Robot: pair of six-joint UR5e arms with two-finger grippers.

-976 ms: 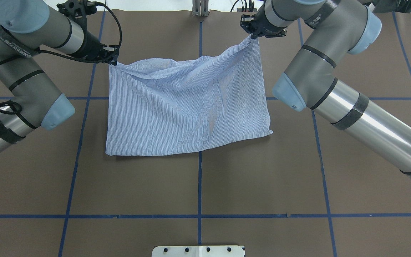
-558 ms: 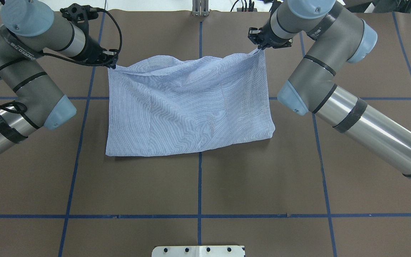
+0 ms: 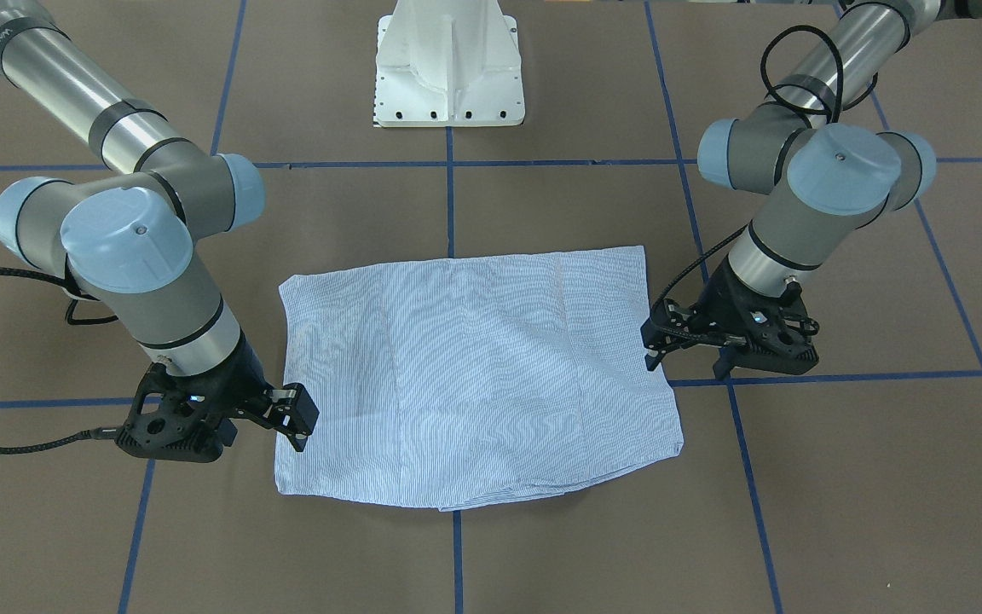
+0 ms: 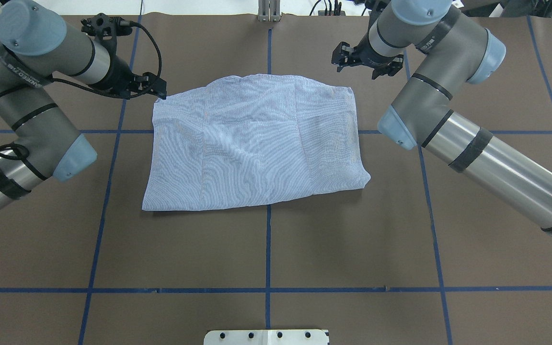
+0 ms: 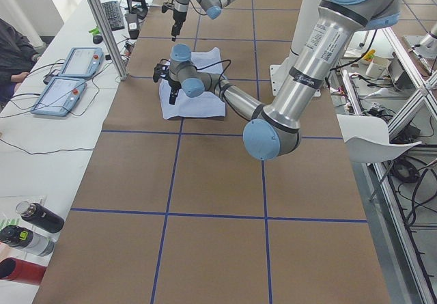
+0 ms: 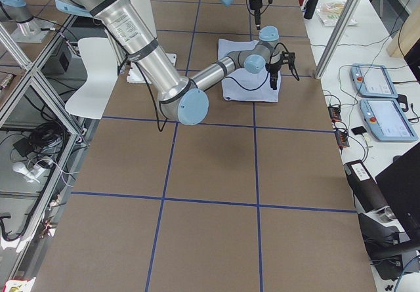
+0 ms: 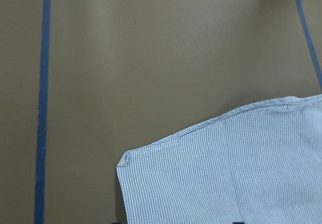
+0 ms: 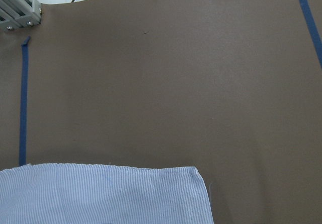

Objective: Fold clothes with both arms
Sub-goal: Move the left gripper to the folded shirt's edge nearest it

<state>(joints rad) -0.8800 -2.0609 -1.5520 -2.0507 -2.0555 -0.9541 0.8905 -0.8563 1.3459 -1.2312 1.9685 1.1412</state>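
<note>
The light blue striped shirt [image 4: 257, 143] lies folded in a flat rectangle on the brown table, seen also in the front view [image 3: 474, 375]. My left gripper [image 4: 144, 93] hovers open just off the shirt's far left corner; across the table it shows at the view's right [image 3: 685, 358]. The left wrist view looks down on that corner of the shirt [image 7: 226, 173]. My right gripper [image 4: 357, 69] stands open above and beyond the far right corner, holding nothing, and shows at the front view's left [image 3: 265, 431]. Its wrist view shows the shirt's edge [image 8: 100, 194].
The white pedestal base [image 3: 448, 77] stands at the robot's side of the table. Blue tape lines [image 4: 269, 249] grid the brown surface. An aluminium post [image 4: 269, 12] rises at the far edge. Tablets [image 5: 68, 78] and bottles [image 5: 34, 225] lie on the side bench.
Both grippers have let go of the shirt's far corners and opened. The lifted far edge has dropped flat onto the table, and the right gripper has drawn back from it.
</note>
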